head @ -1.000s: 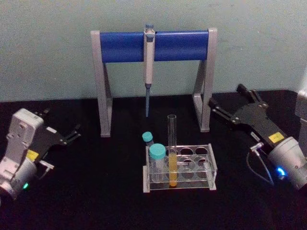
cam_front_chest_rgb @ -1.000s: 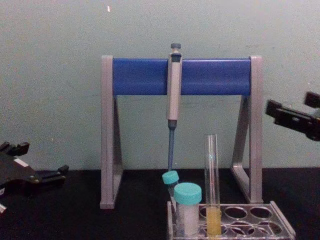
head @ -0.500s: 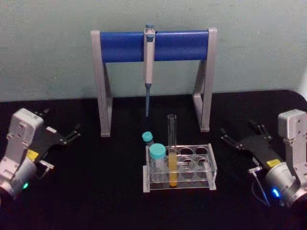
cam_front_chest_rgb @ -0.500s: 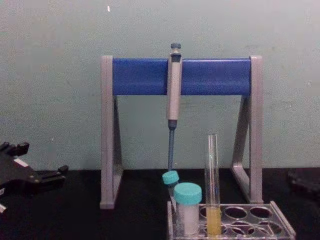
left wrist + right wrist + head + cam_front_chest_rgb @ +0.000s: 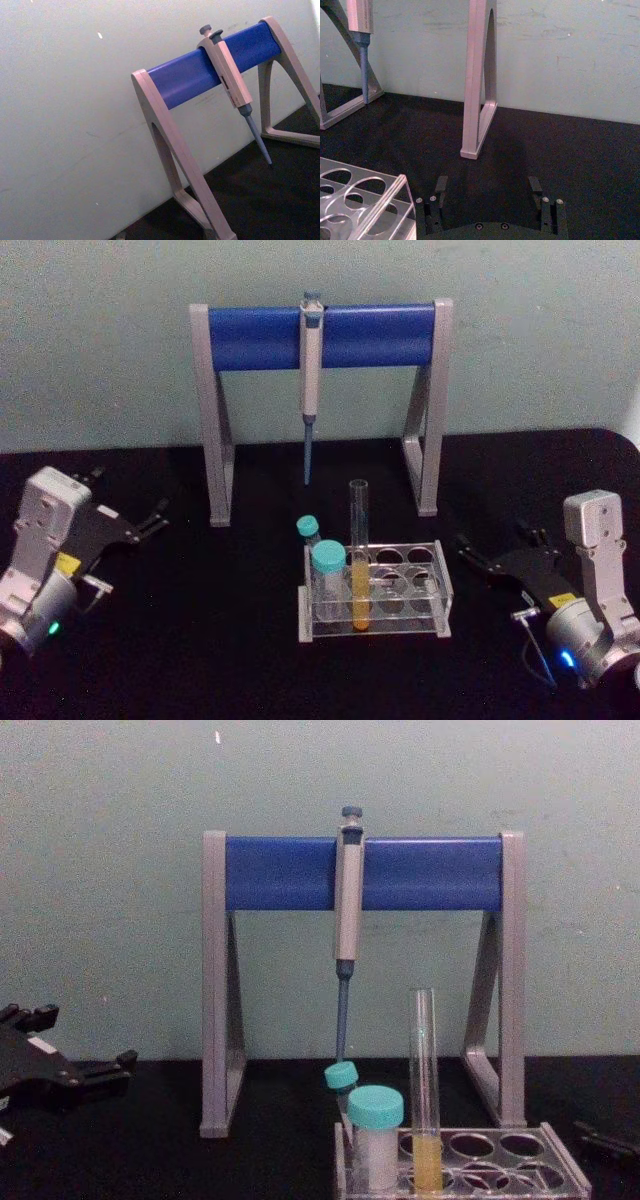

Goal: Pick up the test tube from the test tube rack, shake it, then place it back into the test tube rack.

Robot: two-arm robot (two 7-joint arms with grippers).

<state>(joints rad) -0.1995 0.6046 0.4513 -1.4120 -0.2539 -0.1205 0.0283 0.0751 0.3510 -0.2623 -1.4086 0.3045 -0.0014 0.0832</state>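
Pale green wall behind a black counter
The wall is plain, faintly scuffed, meeting the matte counter in a straight line

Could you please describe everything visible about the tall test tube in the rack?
The test tube is a tall, slim, clear tube, seemingly glass, uncapped, with a rounded bottom and yellow liquid in its lower third. It stands upright in a front-row hole of the test tube rack, right of a teal-capped tube. Only the rack touches it; neither gripper is on it.

No text or label can be read.
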